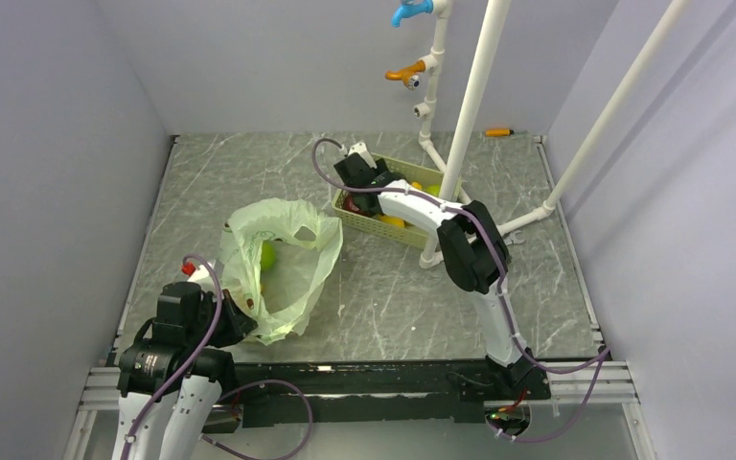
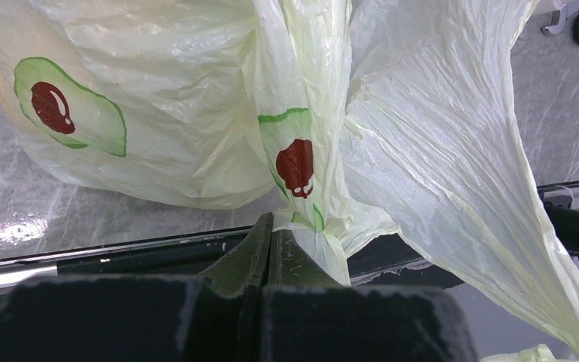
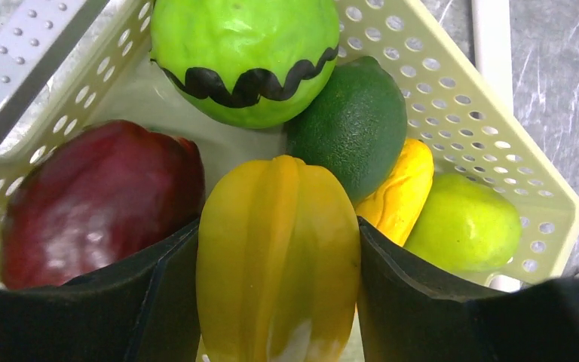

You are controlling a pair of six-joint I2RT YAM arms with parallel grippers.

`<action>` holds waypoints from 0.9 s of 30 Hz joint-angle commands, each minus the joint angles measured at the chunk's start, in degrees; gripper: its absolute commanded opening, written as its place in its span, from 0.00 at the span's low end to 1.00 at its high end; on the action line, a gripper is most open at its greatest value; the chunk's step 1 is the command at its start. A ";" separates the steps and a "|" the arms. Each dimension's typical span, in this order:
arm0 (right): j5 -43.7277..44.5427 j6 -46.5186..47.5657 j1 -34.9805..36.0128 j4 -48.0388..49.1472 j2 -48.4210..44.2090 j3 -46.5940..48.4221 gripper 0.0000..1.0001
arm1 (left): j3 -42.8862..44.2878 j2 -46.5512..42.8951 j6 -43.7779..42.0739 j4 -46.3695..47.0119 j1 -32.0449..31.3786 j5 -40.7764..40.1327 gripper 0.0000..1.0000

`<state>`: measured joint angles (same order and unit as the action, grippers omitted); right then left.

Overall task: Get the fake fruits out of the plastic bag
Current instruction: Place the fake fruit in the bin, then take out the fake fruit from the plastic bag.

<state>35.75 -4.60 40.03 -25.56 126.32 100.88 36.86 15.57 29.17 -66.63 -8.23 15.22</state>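
Observation:
The pale-green plastic bag (image 1: 283,264) lies open left of centre, with a bright green fruit (image 1: 268,255) showing inside. My left gripper (image 1: 235,321) is shut on a bunched fold of the bag (image 2: 324,226) at its near edge. My right gripper (image 1: 359,182) is over the beige slotted tray (image 1: 369,226), its fingers (image 3: 415,286) opening around a yellow ribbed oblong fruit (image 3: 279,256). In the tray lie a maroon fruit (image 3: 98,200), a green ball with a dark zigzag band (image 3: 245,53), a plain dark green oval fruit (image 3: 354,124), another yellow fruit (image 3: 399,192) and a bright green round fruit (image 3: 464,226).
White pipe posts (image 1: 470,105) rise behind and right of the tray, with a foot (image 1: 527,222) on the table. An orange pen-like object (image 1: 498,132) lies at the back edge. Grey walls close in left, right and behind.

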 commanded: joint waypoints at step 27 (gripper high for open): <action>-38.72 1.81 22.24 15.73 -32.85 -16.42 0.73 | 1.73 -1.93 0.59 1.07 0.32 -1.71 0.00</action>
<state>11.05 -1.48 62.59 -18.72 96.36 89.84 36.75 15.11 29.23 -66.65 -8.23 15.07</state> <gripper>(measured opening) 0.784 0.009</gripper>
